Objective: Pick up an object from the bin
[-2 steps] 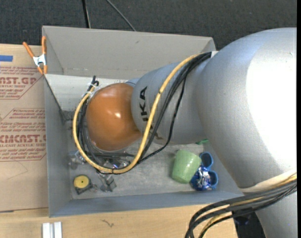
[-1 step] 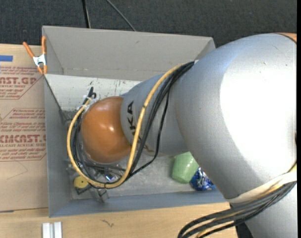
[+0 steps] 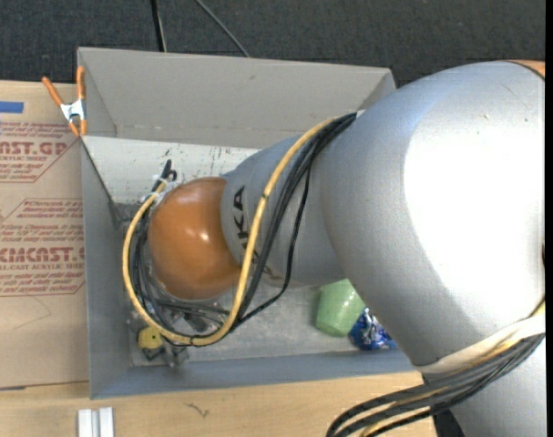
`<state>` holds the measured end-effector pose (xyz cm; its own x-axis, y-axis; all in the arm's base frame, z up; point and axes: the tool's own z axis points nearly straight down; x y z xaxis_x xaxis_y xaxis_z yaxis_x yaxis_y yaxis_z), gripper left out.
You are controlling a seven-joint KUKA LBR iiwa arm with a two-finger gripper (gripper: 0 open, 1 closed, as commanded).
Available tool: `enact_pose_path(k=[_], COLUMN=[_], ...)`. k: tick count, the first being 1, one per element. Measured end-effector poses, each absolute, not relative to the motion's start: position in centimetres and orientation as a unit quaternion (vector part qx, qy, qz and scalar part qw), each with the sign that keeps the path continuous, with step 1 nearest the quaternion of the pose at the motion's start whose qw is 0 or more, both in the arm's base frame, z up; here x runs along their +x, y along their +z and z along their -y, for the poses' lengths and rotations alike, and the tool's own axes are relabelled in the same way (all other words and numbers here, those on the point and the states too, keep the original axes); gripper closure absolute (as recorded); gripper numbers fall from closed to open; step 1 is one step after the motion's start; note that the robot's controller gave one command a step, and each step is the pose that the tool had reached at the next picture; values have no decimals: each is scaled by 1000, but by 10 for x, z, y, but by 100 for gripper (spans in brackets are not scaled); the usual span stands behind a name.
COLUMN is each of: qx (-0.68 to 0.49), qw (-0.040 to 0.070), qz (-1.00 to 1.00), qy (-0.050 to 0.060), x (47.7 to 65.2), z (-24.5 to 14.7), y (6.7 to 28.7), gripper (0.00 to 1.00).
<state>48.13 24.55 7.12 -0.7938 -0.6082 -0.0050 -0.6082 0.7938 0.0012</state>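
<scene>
Since a glossy orange dome [image 3: 189, 239] covers the claw [image 3: 167, 335], its grip is unclear.

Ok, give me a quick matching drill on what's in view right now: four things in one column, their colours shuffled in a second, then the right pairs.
Things:
1. rounded wrist cover
2. smooth lump on the floor by the near wall
3. crinkled thing right beside that lump
4. bin

Colours:
A. blue
B. grey
C. orange
D. pale green

Pairs: 1-C, 2-D, 3-A, 4-B
</scene>
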Motion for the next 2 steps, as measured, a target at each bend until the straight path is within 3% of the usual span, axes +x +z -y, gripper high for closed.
enact_pose_path(k=[1, 2], qx=[-330, -341], qw=[5, 3], qz=[-944, -940], qy=[1, 0], x=[497, 490], z=[-239, -235], y=[182, 219], gripper=[100, 100])
